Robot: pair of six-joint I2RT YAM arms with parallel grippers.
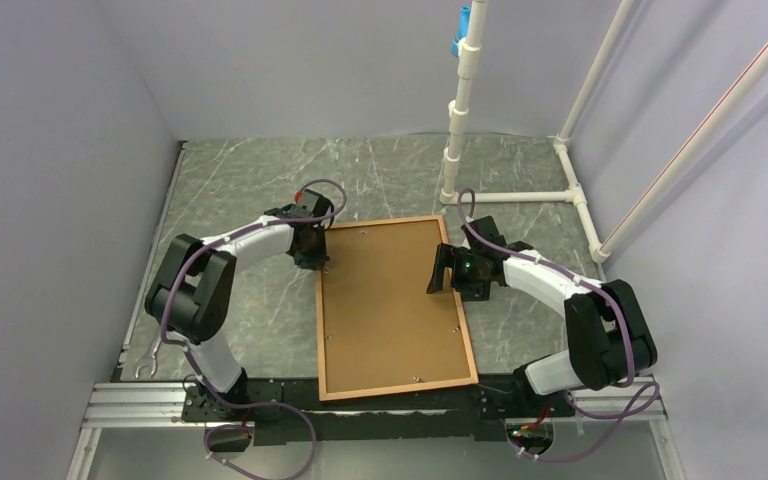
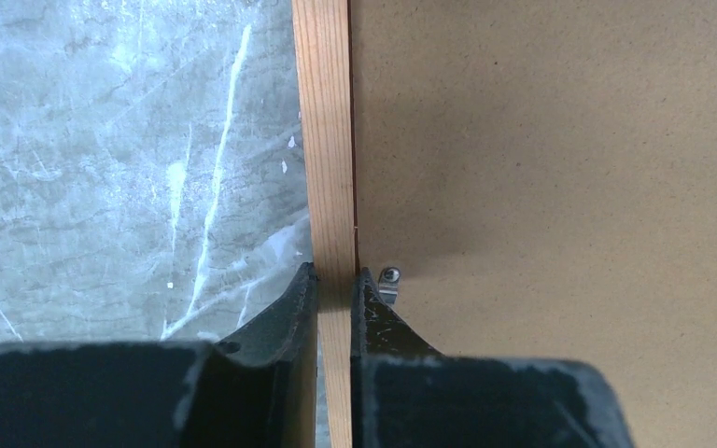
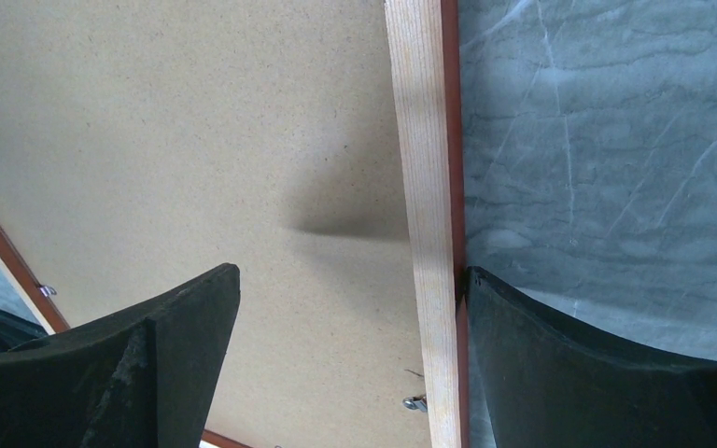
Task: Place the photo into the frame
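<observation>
The orange-brown wooden frame (image 1: pixel 320 330) lies back-up on the marble table, with the plain brown backing board (image 1: pixel 390 300) filling it. The photo is hidden. My left gripper (image 1: pixel 316 262) is shut on the frame's left rail near its far end. In the left wrist view the jaws (image 2: pixel 336 275) pinch the rail (image 2: pixel 327 140), next to a small metal clip (image 2: pixel 388 280). My right gripper (image 1: pixel 442 272) is open over the right rail. In the right wrist view (image 3: pixel 352 273) one finger (image 3: pixel 560 355) touches the rail's outer side (image 3: pixel 425 140). The other hangs over the board (image 3: pixel 196 140).
A white PVC pipe stand (image 1: pixel 460 120) rises at the back right, its base pipes (image 1: pixel 520 196) lying on the table just beyond the frame's far right corner. Grey walls close in left and right. An aluminium rail (image 1: pixel 140 405) runs along the near edge.
</observation>
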